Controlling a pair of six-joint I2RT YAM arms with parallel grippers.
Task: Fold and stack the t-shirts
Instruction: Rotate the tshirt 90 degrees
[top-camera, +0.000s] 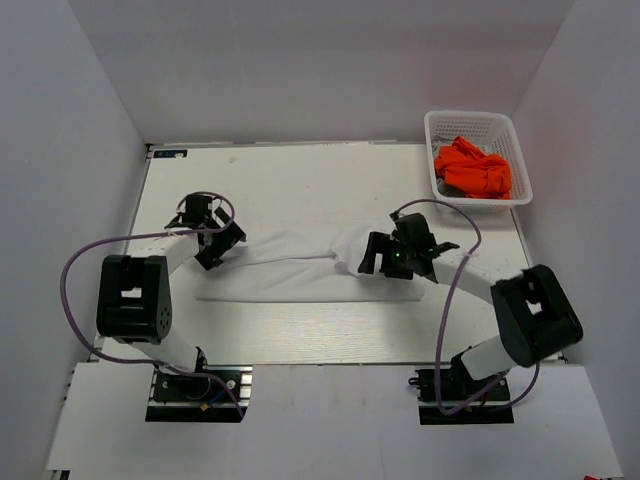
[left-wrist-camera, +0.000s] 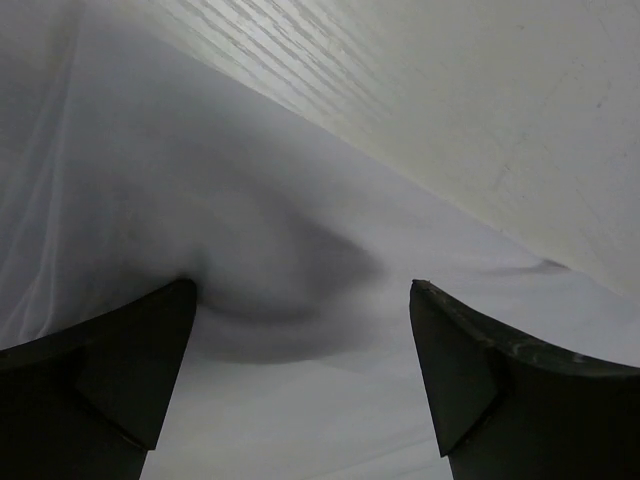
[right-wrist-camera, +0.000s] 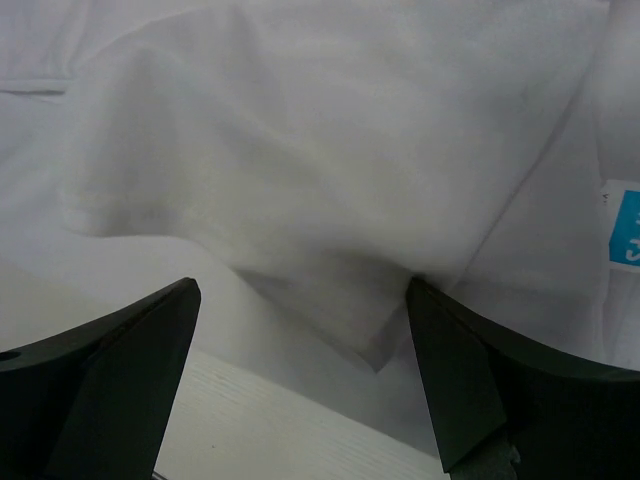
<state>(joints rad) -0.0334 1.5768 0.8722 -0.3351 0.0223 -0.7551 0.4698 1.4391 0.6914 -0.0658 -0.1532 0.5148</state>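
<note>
White t-shirt (top-camera: 290, 272) lies spread across the middle of the surface (top-camera: 300, 180); left hand (left-wrist-camera: 303, 288) and right hand (right-wrist-camera: 303, 285), both wide open, sit over its left and right ends. Orange t-shirt (top-camera: 472, 168) bunched in the basket (top-camera: 470, 118), far right

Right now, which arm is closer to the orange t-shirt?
Right. The right arm is just nearer the robot and left of the orange t-shirt in the basket; the left arm is at the white t-shirt's far end.
</note>
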